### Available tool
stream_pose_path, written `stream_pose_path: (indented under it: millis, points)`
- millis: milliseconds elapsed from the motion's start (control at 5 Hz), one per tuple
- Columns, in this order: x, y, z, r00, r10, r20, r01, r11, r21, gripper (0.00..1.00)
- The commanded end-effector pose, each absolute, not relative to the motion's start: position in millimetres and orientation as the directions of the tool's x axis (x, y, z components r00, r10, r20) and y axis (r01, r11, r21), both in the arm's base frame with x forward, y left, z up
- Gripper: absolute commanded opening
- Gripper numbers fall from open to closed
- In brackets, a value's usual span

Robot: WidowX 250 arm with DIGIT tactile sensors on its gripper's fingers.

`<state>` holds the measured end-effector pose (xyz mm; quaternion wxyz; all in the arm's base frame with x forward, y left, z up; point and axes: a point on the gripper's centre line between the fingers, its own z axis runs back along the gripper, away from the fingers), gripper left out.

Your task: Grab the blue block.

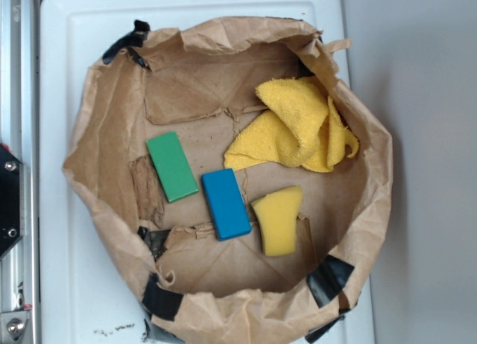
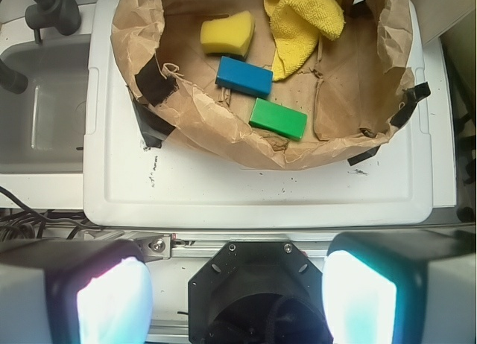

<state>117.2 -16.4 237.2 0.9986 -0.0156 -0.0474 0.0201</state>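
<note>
The gripper (image 2: 237, 284) hangs released with its fingers (image 2: 112, 295) wide apart, well short of the brown paper bag (image 1: 112, 135), where the blue block (image 1: 226, 203) lies flat between the green block (image 1: 172, 166) at its ten o'clock and the yellow sponge (image 1: 278, 219) at its three o'clock.

The exterior view looks straight down from above, fairly near, so the brown paper bag (image 1: 223, 180) nearly fills the picture. The wrist view sits on the arm behind the end effector (image 2: 237, 292), whose fingers (image 2: 112, 303) fill its lower edge; it looks forward and down from farther back, taking in the white tray (image 2: 253, 195) and a sink (image 2: 41, 120). Both views share the bag and its contents, seen turned about from one another.
</note>
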Motion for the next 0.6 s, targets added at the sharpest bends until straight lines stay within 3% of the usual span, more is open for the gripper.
stream_pose_path:
  millis: [0, 200, 400]
  points:
    - [117, -16, 237, 0.995, 0.042, 0.094, -0.039, 0.999, -0.033, 1.0]
    - [135, -18, 230, 0.993, -0.076, 0.086, 0.085, 0.991, -0.106, 1.0]
    - [135, -18, 230, 0.993, -0.076, 0.086, 0.085, 0.991, -0.106, 1.0]
